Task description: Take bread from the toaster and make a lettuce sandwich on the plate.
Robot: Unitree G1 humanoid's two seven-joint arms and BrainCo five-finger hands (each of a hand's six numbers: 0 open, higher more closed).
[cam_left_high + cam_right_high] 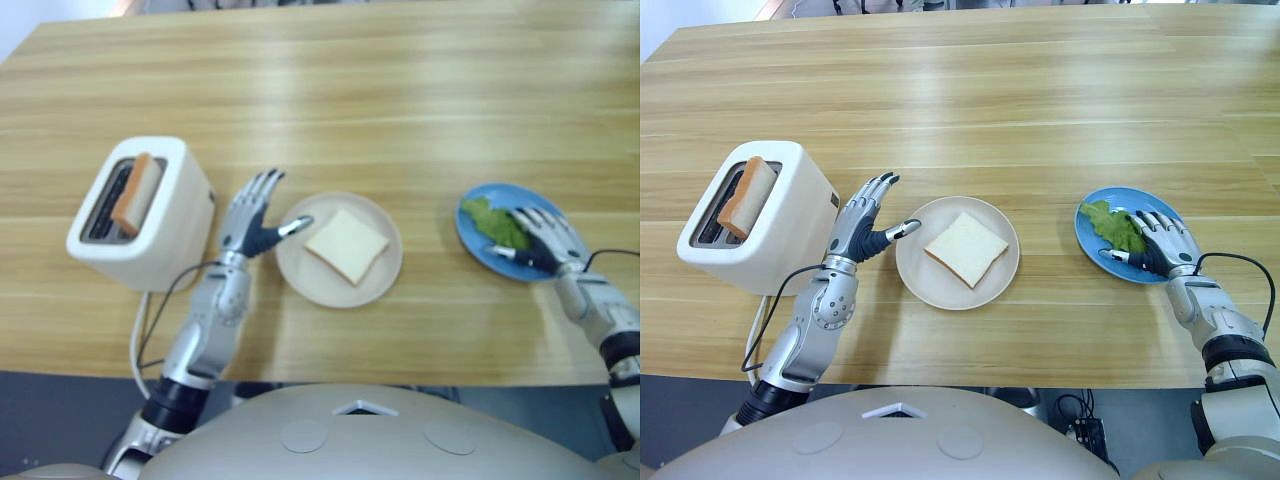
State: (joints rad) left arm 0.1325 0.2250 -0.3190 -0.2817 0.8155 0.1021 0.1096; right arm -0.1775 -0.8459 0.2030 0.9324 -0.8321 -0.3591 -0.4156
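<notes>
— What sat nearest the front edge of the table?
— Just the two forearms and the toaster's white cord crossing it. A strip of bare wood ran along that edge in front of both plates.
— And the hands?
— The left hand stood open, fingers spread and holding nothing. It was in the gap between the toaster and the beige plate, with its thumb reaching over that plate's left rim. The right hand lay open too, fingers on the near right part of the blue plate, over the right part of the lettuce. I couldn't tell whether it touched the leaf.
— The bread?
— One slice lay flat in the middle of the beige plate, well inside the rim. A second slice stood up out of the toaster's slot, over on the left.
— Room to move?
— Plenty. There was bare wood between the two plates, and the whole far half of the table lay open to its back edge.
</notes>
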